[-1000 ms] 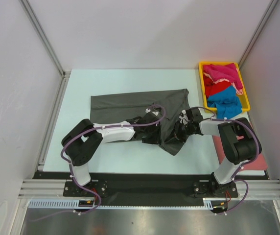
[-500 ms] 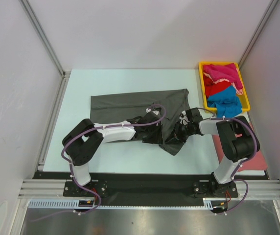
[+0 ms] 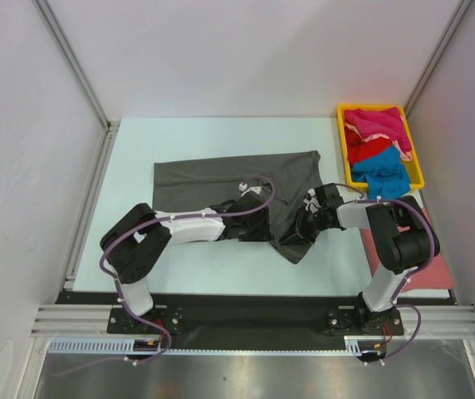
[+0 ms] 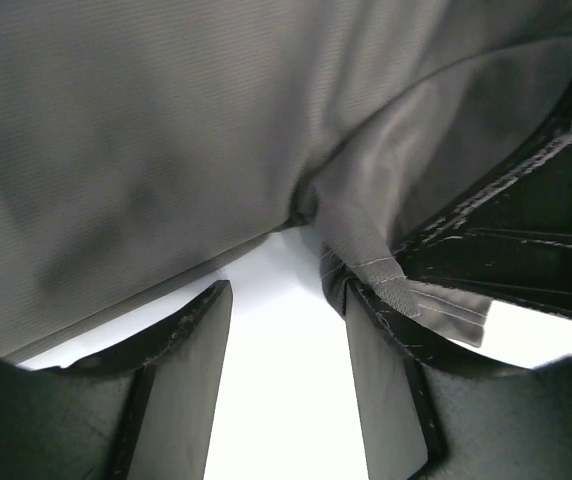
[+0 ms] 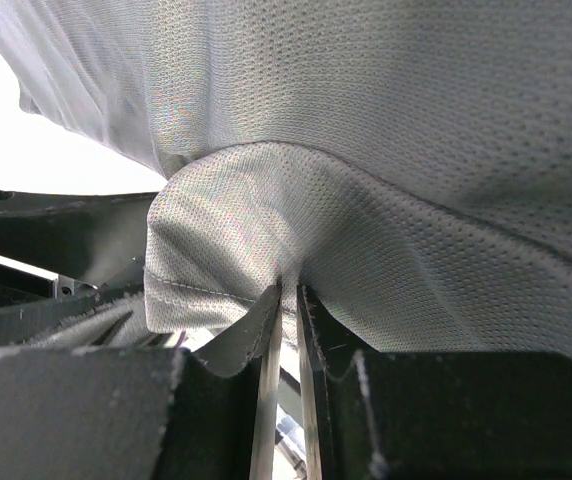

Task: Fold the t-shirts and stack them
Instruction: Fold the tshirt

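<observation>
On table: rumpled mesh-knit grey t-shirt.

The top view looks down on the whole worktop; both wrist views (pressed close) share its dark grey t-shirt.

Dark grey t-shirt — yellow tray, pale green table.

T-shirt centre; tray rear right
</observation>
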Motion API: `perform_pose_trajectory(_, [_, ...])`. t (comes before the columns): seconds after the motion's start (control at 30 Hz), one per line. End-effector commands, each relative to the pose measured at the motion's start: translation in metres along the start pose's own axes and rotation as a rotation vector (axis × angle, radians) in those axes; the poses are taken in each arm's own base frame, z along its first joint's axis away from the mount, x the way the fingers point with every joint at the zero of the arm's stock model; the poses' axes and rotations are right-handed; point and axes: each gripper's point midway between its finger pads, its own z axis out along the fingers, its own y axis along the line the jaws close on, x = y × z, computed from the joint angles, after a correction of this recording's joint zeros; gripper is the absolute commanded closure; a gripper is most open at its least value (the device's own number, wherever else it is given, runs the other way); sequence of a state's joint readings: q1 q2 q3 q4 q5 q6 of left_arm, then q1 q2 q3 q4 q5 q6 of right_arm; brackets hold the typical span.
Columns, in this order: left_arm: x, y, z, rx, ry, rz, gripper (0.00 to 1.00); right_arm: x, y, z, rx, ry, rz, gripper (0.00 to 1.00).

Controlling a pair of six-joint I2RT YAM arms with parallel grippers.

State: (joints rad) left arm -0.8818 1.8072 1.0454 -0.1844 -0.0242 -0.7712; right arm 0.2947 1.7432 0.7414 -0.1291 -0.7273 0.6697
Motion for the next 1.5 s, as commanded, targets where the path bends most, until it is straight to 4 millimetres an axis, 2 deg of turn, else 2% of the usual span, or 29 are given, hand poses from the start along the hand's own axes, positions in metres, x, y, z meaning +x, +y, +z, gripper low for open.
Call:
perform_pose_trajectory(0.0, [0.007, 0.035, -0.005, -0.106, -0.018, -0.039, 0.44, -0.001, -0.002, 0.002, 0.016, 0.009, -0.025, 0.83])
perform_pose_trajectory(0.23, [0.022, 0.047, -0.008, -0.104, -0.002, -0.088, 0.44, -0.003, -0.002, 0.002, 0.027, 0.020, -0.047, 0.83])
perform_pose_trajectory(0.33, [0.027, 0.049, -0.010, -0.100, 0.005, -0.096, 0.44, -0.008, 0.008, -0.001, 0.009, 0.017, -0.072, 0.83])
perform_pose_trajectory(0.53, [0.035, 0.044, -0.011, -0.053, 0.017, -0.134, 0.43, -0.016, 0.047, -0.004, -0.080, 0.017, -0.094, 0.84])
perform_pose_trajectory(0.6, [0.036, 0.044, -0.010, -0.051, 0.021, -0.139, 0.43, -0.016, 0.054, -0.001, -0.099, 0.024, -0.093, 0.84])
perform_pose_trajectory(0.73, [0.036, 0.043, -0.013, -0.044, 0.021, -0.136, 0.43, -0.019, 0.052, 0.008, -0.108, 0.035, -0.073, 0.85])
perform_pose_trajectory(0.97, [0.016, 0.041, -0.040, -0.016, -0.039, -0.134, 0.44, -0.006, 0.036, 0.033, -0.091, 0.100, -0.071, 0.86])
perform_pose_trajectory(1.1, [-0.010, 0.016, -0.064, 0.111, -0.099, -0.075, 0.45, -0.004, 0.019, 0.038, -0.060, 0.103, -0.048, 0.86])
perform_pose_trajectory(1.17, [-0.019, -0.023, -0.069, 0.279, -0.079, 0.003, 0.43, -0.007, 0.018, 0.036, -0.051, 0.093, -0.075, 0.86])
perform_pose_trajectory(1.2, [-0.022, -0.034, -0.069, 0.323, -0.072, 0.031, 0.43, -0.006, 0.016, 0.034, -0.037, 0.097, -0.073, 0.86])
perform_pose_trajectory(1.23, [-0.026, -0.047, -0.064, 0.357, -0.053, 0.033, 0.43, -0.007, 0.024, 0.028, -0.045, 0.089, -0.089, 0.86])
perform_pose_trajectory(1.33, [-0.033, -0.061, -0.059, 0.389, -0.029, 0.005, 0.48, -0.010, 0.036, 0.006, -0.036, 0.041, -0.119, 0.85])
perform_pose_trajectory(1.37, [-0.031, -0.057, -0.048, 0.358, -0.008, -0.002, 0.50, -0.008, 0.033, -0.002, -0.020, 0.034, -0.108, 0.85])
perform_pose_trajectory(1.47, [-0.030, -0.055, -0.038, 0.329, 0.022, -0.003, 0.54, -0.003, 0.030, -0.015, -0.006, 0.024, -0.109, 0.84])
